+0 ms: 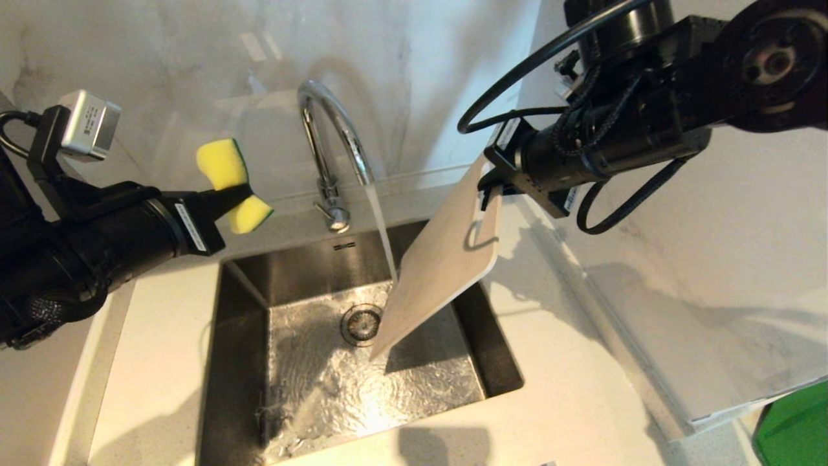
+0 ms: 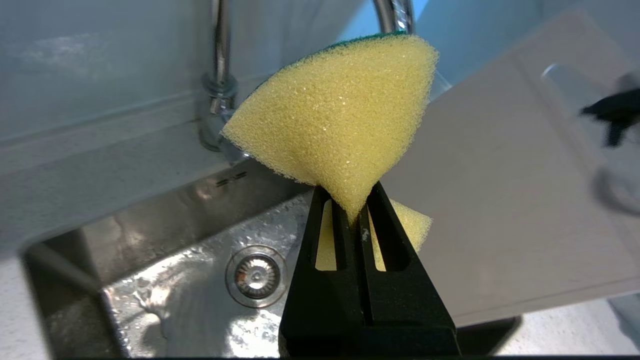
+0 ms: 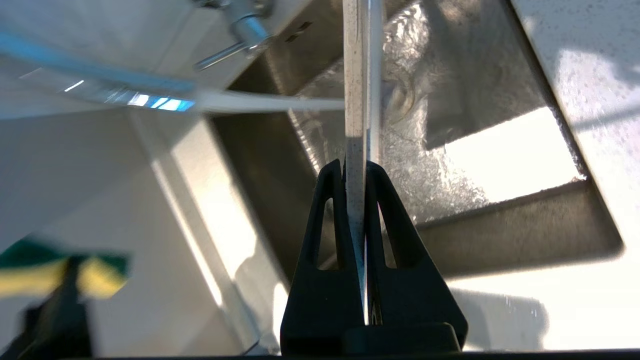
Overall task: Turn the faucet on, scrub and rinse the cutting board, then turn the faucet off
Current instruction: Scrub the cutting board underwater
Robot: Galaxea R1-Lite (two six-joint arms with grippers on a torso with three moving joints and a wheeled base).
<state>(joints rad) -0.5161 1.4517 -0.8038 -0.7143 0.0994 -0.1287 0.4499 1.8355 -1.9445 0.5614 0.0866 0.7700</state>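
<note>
Wet steel sink (image 1: 246,362) under running faucet (image 1: 326,123), right tool (image 1: 486,189) pinching cutting board (image 1: 440,265), left tool (image 1: 242,194) pinching sponge (image 1: 223,162).

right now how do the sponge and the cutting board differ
The sponge is small, thick and yellow with a green backing; the cutting board is large, thin and cream-white. The sponge is pinched into a fold and held clear of the water; the board hangs tilted over the sink with the stream hitting it. Both are clamped: left claw, right claw.

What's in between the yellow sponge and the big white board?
In the head view, the faucet and its running water stand between the sponge in the left gripper and the cutting board.
</note>
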